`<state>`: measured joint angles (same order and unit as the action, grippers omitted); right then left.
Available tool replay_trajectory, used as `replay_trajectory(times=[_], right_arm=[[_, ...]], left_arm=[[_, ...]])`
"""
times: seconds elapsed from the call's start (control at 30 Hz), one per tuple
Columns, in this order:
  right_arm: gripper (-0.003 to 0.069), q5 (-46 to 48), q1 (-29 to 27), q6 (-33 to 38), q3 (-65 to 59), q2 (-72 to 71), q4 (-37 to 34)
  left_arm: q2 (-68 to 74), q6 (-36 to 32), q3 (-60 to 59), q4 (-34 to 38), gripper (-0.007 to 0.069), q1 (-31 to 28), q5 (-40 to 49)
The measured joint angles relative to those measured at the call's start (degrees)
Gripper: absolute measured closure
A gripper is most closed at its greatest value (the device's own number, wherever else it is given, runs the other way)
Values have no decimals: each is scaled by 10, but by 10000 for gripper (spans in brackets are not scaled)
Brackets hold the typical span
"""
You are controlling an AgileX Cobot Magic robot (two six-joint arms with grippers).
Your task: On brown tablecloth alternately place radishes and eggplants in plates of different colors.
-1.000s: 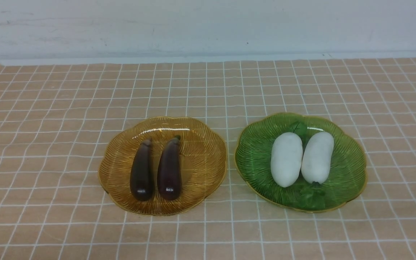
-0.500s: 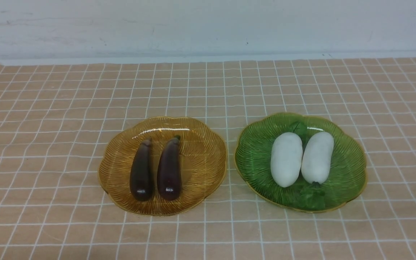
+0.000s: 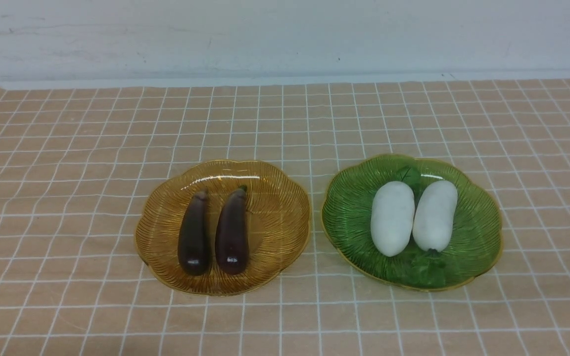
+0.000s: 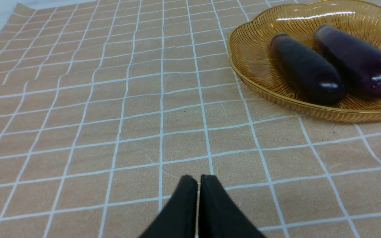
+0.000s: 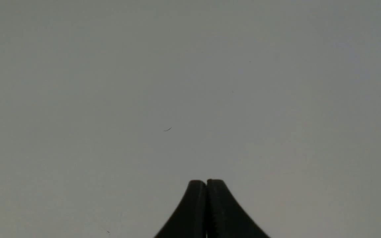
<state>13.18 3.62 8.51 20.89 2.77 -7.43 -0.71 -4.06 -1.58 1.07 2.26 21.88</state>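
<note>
The left jaws [image 4: 198, 181] are closed, their two dark tips side by side with at most a sliver between them, and they hold nothing. The right jaws [image 5: 206, 185] are closed too, tip against tip and likewise without anything in their grip; behind them the right wrist view shows only a plain grey surface with a few small dark marks.

The brown tablecloth [image 3: 285, 316], tan with a grid of thin white lines, carries two plates set near each other. The amber plate [image 3: 277, 232] is on the left, the green plate [image 3: 478, 222] on the right, both ribbed and see-through, with scalloped, gold-edged rims.

In the amber plate lie two dark purple eggplants, side by side. The left eggplant [image 3: 194, 242] and the right eggplant [image 3: 232, 237] both have their stem ends towards the far side and their fat, glossy ends towards the robot. They sit in the left and middle part of the plate.

In the green plate lie two white radishes, close beside each other. The left radish [image 3: 393, 217] has its green leaves at the far end; the right radish [image 3: 435, 215] has its leaves at the end nearer the robot. Beyond the cloth's far edge stands a pale wall [image 3: 285, 39] with scuffs and small specks.
</note>
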Motion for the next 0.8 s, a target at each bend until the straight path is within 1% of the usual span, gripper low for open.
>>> replay_trajectory(times=[0.1, 0.23, 0.37, 0.6, 0.8], right_arm=[[674, 72, -3, 4, -7, -5, 16], [674, 117, -4, 6, -40, -15, 23], [674, 119, -4, 6, -102, -29, 31], [674, 92, -4, 5, -212, -33, 31], [674, 91, -4, -9, -224, -33, 19]], left_arm=[[0, 0, 0, 0, 628, 0, 0], [0, 0, 0, 0, 628, 0, 0], [0, 0, 0, 0, 628, 0, 0], [0, 0, 0, 0, 628, 0, 0], [0, 0, 0, 0, 628, 0, 0]])
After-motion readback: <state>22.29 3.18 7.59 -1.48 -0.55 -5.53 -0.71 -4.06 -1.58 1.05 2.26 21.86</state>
